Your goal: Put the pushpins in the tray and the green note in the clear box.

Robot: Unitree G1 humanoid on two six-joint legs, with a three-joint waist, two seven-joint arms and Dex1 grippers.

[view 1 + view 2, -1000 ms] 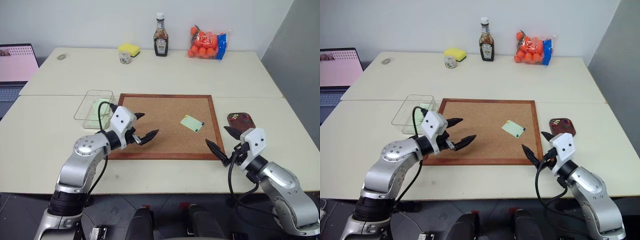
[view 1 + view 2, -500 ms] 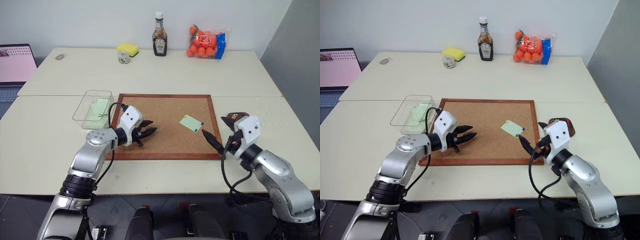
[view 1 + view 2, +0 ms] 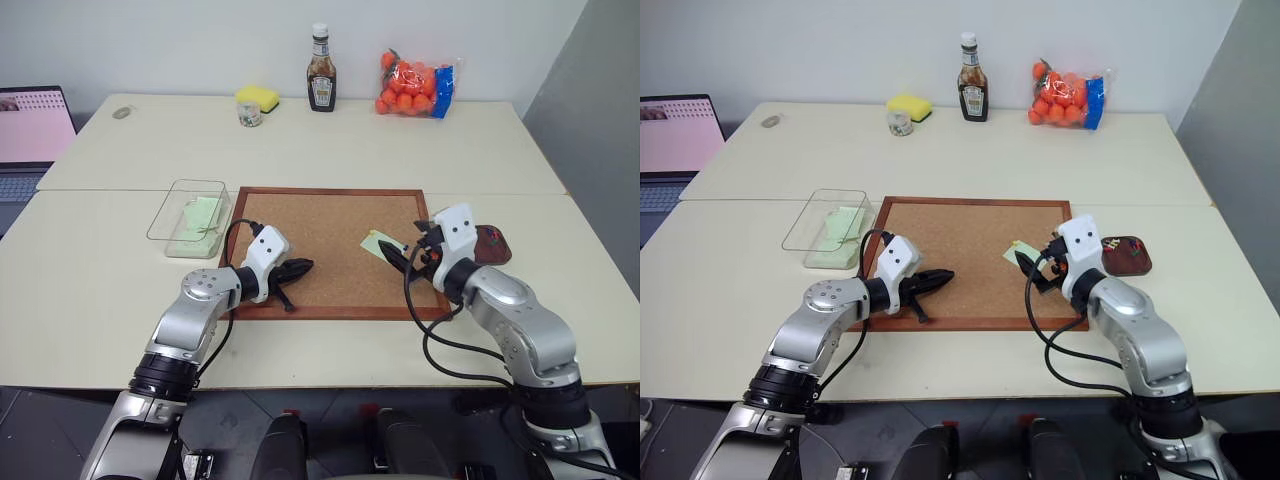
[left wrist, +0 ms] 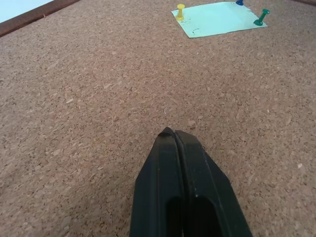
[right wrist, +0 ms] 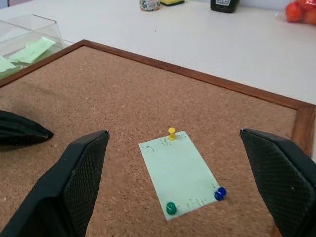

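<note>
Green note: the green note [image 5: 179,174] lay flat on the corkboard [image 3: 320,215], toward its right side.
Pushpins: three pushpins stood in the note, a yellow pin [image 5: 172,132] at one corner, a green pin [image 5: 171,208] and a blue pin [image 5: 220,193] along the opposite edge.
Tray: the tray [image 3: 1127,254] sat on the tabletop [image 3: 300,140] just right of the corkboard, with coloured pins inside.
Clear box: the clear box [image 3: 190,217] stood just left of the corkboard, holding pale green paper.
Left gripper: the left gripper [image 4: 176,135] hung low over the bare cork, jaws pressed together, empty.
Right gripper: the right gripper [image 5: 177,148] hovered over the note, jaws spread wide, one on each side of it.
</note>
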